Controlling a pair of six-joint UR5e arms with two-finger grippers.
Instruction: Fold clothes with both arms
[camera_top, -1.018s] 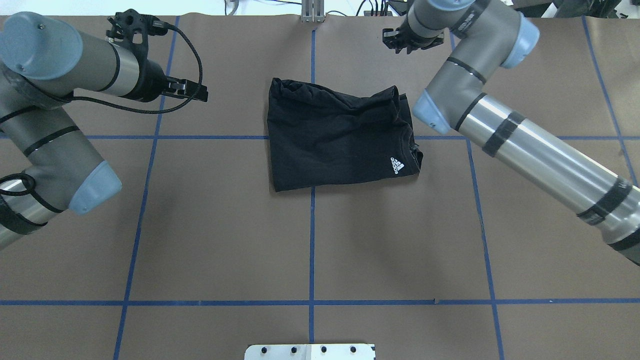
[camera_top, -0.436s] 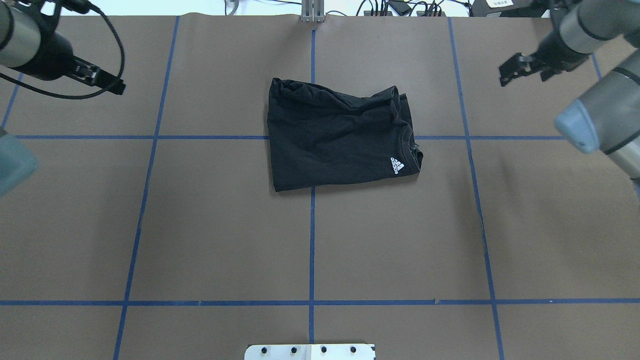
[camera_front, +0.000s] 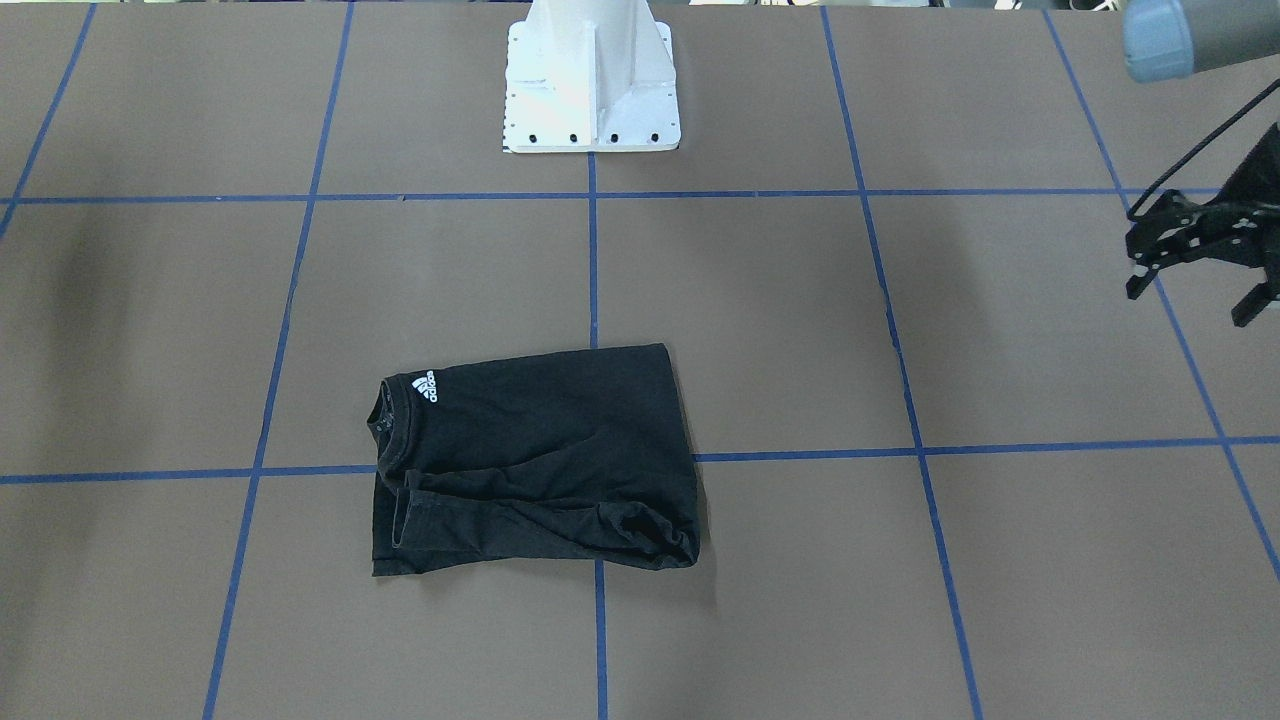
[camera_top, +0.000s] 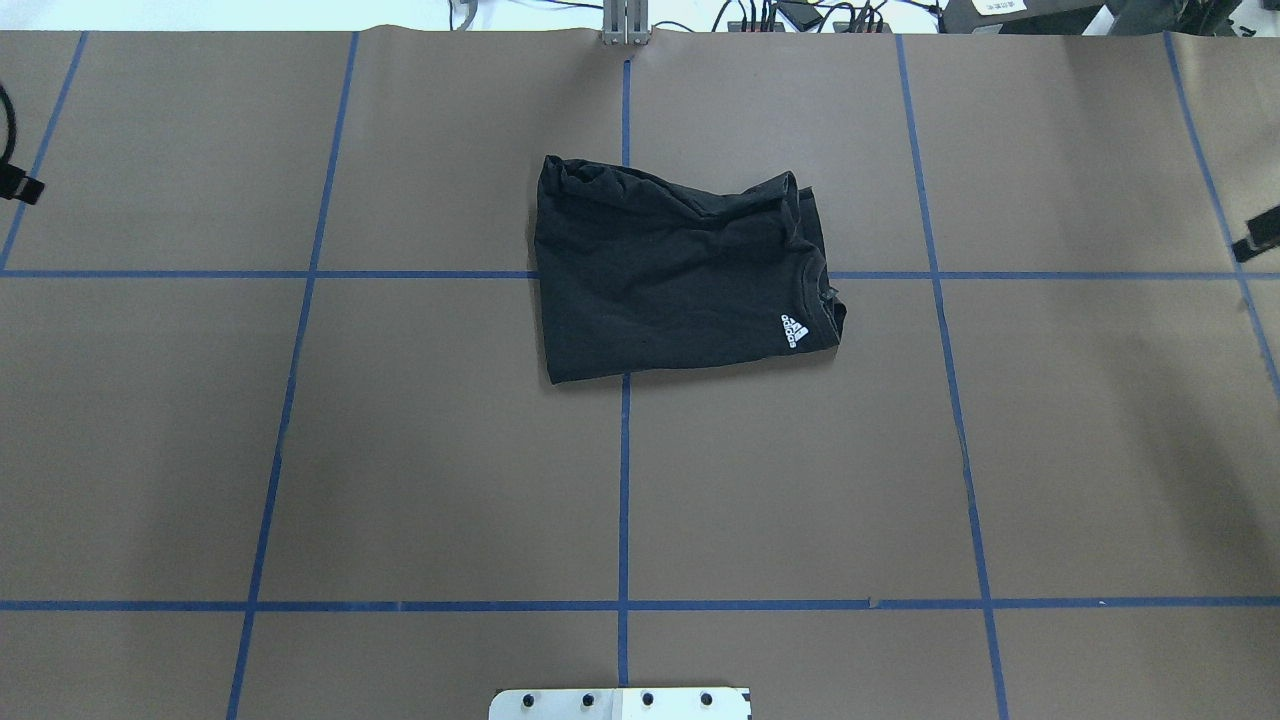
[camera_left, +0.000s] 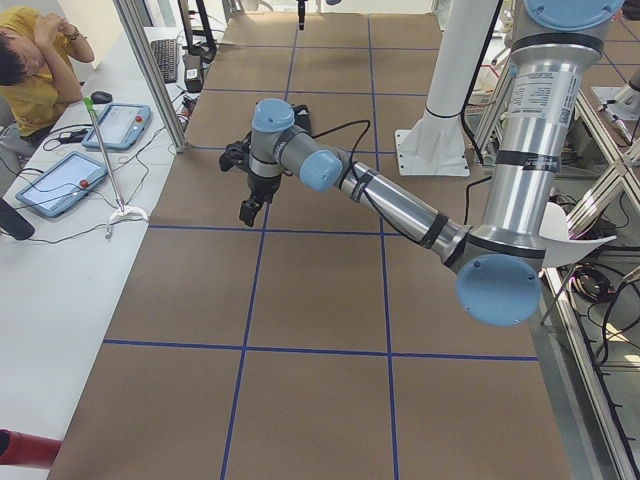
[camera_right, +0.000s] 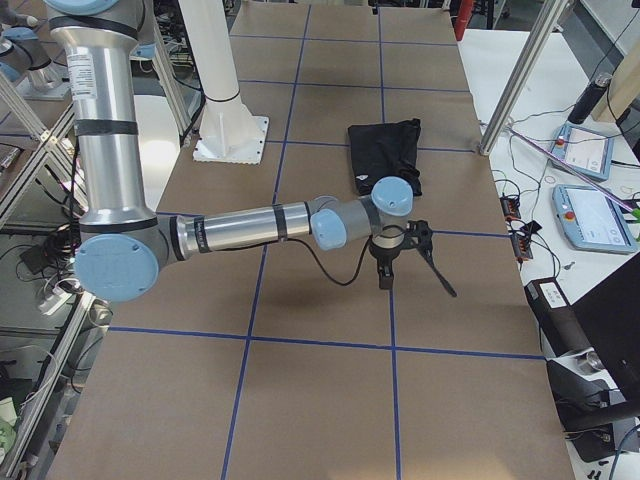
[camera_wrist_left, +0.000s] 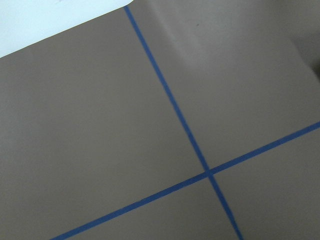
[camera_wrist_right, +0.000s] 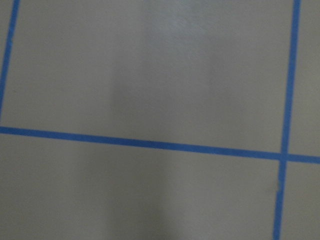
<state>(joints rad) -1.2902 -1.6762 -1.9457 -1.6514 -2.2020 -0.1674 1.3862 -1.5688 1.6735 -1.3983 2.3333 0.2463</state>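
As the T-shirt lies folded, left gripper hangs — well away.

text: small white adidas logo, three stripes over tiny letters | on: black T-shirt, by the collar | where: shirt end far from the left gripper, well apart | other words: none

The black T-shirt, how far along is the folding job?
Done: the T-shirt lies folded into a compact rectangle, logo up. In hand: nothing; the left gripper is open and empty, the right gripper hangs clear of the cloth. Left: perhaps smoothing the rumpled far edge.
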